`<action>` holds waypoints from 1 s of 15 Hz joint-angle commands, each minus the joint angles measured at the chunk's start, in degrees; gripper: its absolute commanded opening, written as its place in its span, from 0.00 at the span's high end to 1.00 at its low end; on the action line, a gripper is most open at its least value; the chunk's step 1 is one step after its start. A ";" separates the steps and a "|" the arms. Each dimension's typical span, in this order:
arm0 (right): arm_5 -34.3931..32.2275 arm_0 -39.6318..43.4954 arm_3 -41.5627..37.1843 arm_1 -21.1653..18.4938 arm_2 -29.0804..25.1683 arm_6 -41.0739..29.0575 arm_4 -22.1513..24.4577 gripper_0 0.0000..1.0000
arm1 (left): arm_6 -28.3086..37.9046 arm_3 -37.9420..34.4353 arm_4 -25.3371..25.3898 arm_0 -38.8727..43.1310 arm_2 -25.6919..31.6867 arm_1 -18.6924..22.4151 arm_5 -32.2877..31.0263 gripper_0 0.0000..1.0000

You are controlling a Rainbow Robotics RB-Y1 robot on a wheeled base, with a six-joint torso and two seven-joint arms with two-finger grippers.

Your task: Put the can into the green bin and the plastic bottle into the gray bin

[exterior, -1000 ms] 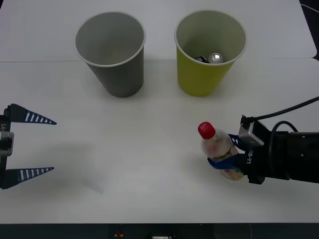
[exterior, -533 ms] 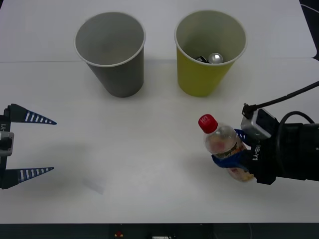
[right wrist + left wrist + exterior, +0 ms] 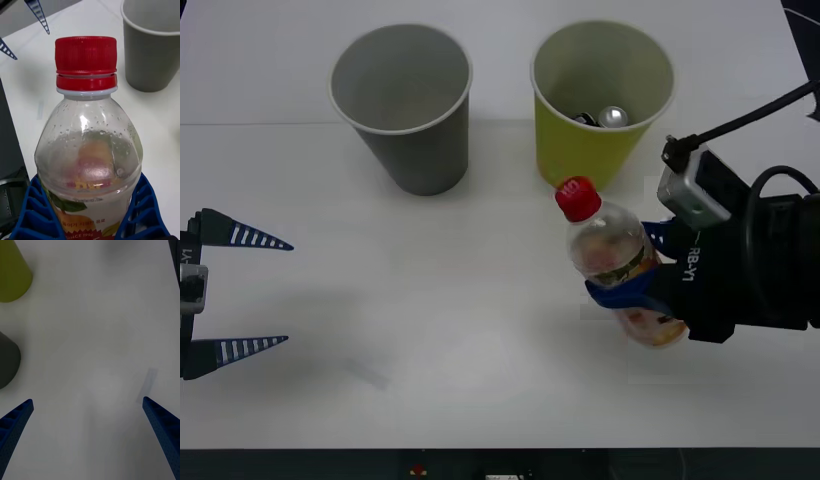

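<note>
My right gripper (image 3: 642, 287) is shut on the plastic bottle (image 3: 612, 258), a clear bottle with a red cap, held above the table in front of the green bin (image 3: 600, 105). The right wrist view shows the bottle (image 3: 88, 150) between the blue fingers (image 3: 28, 213), with the gray bin (image 3: 152, 43) beyond it. The can (image 3: 613, 116) lies inside the green bin, silver end up. Left of the green bin stands the gray bin (image 3: 404, 105). At the table's left edge my left gripper (image 3: 252, 292) waits open.
The white table (image 3: 460, 300) stretches between the two arms. A black cable (image 3: 740, 120) arcs from the right wrist. The left wrist view takes in the green bin (image 3: 13, 272), the gray bin (image 3: 7, 360) and bare table (image 3: 97, 352).
My right gripper has lifted the bottle off the table and carried it up and toward the bins. The left arm has stayed still.
</note>
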 commanded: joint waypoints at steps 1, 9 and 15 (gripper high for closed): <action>-0.01 -6.14 2.36 2.27 1.41 -0.88 0.79 1.00 | 0.00 0.00 0.00 0.00 0.00 0.00 0.00 0.00; -0.01 -25.65 17.30 11.41 6.86 -1.23 8.61 1.00 | 0.00 0.00 0.00 0.00 0.00 0.00 0.00 0.00; -0.01 -43.41 34.44 20.20 12.22 -5.98 23.29 1.00 | 0.00 0.00 0.00 0.00 0.00 0.00 0.00 0.00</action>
